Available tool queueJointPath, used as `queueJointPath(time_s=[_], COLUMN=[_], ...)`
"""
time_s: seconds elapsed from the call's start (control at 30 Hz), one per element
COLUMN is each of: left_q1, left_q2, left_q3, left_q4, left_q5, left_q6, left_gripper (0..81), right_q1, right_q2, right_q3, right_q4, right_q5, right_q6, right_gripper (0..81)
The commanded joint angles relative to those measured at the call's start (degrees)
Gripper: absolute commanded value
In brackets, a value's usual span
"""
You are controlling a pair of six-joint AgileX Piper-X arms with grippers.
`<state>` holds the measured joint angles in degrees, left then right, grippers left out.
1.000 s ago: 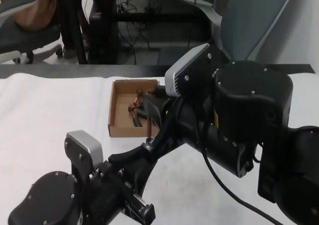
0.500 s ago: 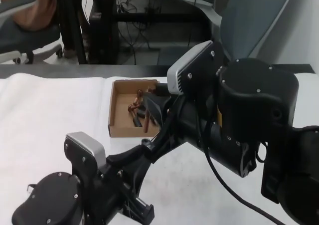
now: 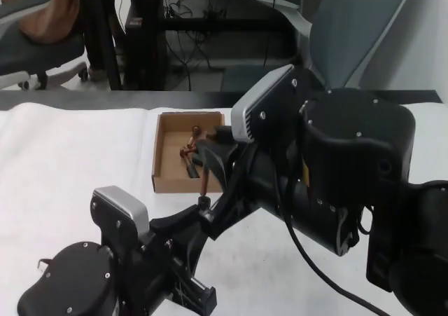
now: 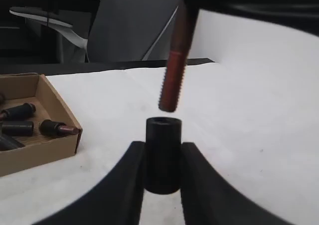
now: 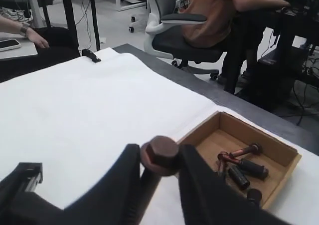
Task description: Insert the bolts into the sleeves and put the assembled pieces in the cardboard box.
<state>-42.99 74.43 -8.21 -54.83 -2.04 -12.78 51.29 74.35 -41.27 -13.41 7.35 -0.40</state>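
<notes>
Two claws meet over the white-covered worktop (image 3: 63, 155), close to the cardboard box (image 3: 164, 181). The left claw (image 4: 162, 157) is closed snugly on a short black sleeve (image 4: 163, 135), which it holds upright with the open mouth facing up. The right claw (image 5: 158, 157) pinches a copper-coloured bolt (image 4: 174, 70) at the head end, its fingers (image 5: 192, 185) pressed against either side of the six-sided head. The bolt hangs thread-down and slightly tilted, its tip just above the sleeve's opening and not yet inside (a small gap shows between them from the left wrist). Both pieces are up in the air, off the worktop. Several assembled pieces (image 5: 244, 166) lie loosely scattered in the box, dark sleeves with coppery bolt heads poking out. The box itself sits on the worktop near its far edge.
</notes>
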Motion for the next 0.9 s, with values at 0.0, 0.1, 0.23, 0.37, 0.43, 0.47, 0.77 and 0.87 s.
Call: queueJointPath(time_s=[0.0,0.1,0.23,0.37,0.43,0.47,0.77,0.87], left_q1=[-0.26,-0.26,-0.26,-0.26,-0.26,-0.26,-0.26,-0.26], left_q2=[0.03,0.03,0.03,0.03,0.03,0.03,0.03,0.03], left_q3=[-0.10,-0.10,-0.10,-0.10,-0.22,-0.20,-0.20,-0.20], left_q4=[-1.21,-1.21,-1.21,-3.19,-4.34,-4.62,-4.63,-4.63], left_q5=[-0.47,-0.47,-0.47,-1.21,-1.37,-1.37,-1.37,-1.23], left_q6=[0.57,1.38,1.38,1.36,1.36,1.36,1.23,1.24], left_gripper=[1.8,1.8,1.8,1.8,1.8,1.8,1.8,1.8], right_q1=[0.06,0.06,0.06,0.06,0.19,0.30,1.31,1.79], right_q2=[-0.94,-0.94,-0.94,-0.94,-0.94,-0.94,-0.94,-0.94], right_q3=[0.15,0.15,0.15,0.15,0.15,0.15,0.15,0.15], right_q4=[0.41,0.71,0.72,2.15,3.42,3.79,7.46,8.95], right_q5=[-0.44,-0.44,-0.44,-1.24,-1.24,-1.24,-10.98,-12.82], right_q6=[0.40,0.40,0.40,1.95,2.39,2.84,5.97,6.89], right_gripper=[0.6,0.6,0.6,0.6,0.6,0.6,0.6,0.6])
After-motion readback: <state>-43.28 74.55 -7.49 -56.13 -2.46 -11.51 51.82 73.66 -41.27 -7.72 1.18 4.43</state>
